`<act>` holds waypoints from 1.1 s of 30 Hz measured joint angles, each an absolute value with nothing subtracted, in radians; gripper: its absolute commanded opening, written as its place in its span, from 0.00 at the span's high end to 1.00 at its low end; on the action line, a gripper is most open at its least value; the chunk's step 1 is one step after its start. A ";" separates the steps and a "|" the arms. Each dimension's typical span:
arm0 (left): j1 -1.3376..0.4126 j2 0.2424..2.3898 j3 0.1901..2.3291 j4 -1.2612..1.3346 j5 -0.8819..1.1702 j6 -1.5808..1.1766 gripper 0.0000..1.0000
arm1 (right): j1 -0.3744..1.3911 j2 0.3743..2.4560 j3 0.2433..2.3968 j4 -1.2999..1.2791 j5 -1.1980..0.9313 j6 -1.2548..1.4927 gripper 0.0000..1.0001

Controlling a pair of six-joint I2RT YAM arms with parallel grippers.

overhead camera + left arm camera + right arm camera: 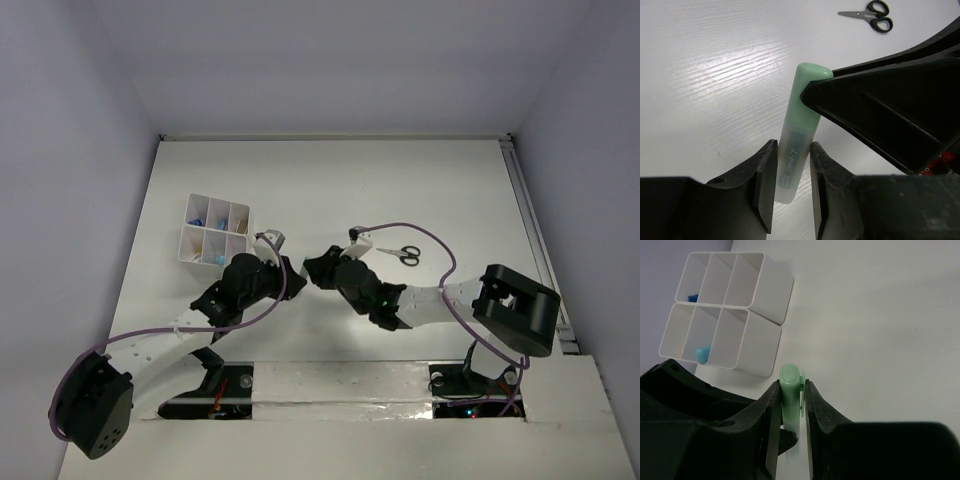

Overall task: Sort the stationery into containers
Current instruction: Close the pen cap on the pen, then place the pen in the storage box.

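Observation:
A pale green highlighter is held between both grippers above the table. My left gripper is shut on its translucent body, and my right gripper is shut on its green cap. In the top view the two grippers meet tip to tip in the middle of the table. The white six-compartment container stands to their left, with blue pieces in some compartments. Small black-handled scissors lie flat on the table to the right.
The right gripper's black finger fills the right side of the left wrist view. The scissors lie beyond it. The container's near wall stands just past the cap. White side walls enclose the table.

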State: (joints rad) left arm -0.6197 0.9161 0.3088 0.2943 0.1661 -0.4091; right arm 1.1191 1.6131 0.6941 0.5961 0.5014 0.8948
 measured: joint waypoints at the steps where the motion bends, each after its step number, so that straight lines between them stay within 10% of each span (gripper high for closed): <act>1: -0.620 0.916 0.309 0.305 0.171 -0.409 0.92 | 1.119 1.602 0.697 0.584 0.508 0.889 1.00; 10: -0.554 0.832 0.309 0.535 0.004 -0.405 0.01 | 1.016 1.574 0.775 0.431 0.453 0.761 1.00; 33: -0.577 0.382 0.551 0.325 -0.179 -0.498 0.01 | 0.918 1.998 1.354 0.532 0.229 0.594 1.00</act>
State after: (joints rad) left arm -0.5770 0.3820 0.5507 0.3252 -0.1787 -0.4984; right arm 0.9184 1.9984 1.3537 0.5323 0.2287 0.5941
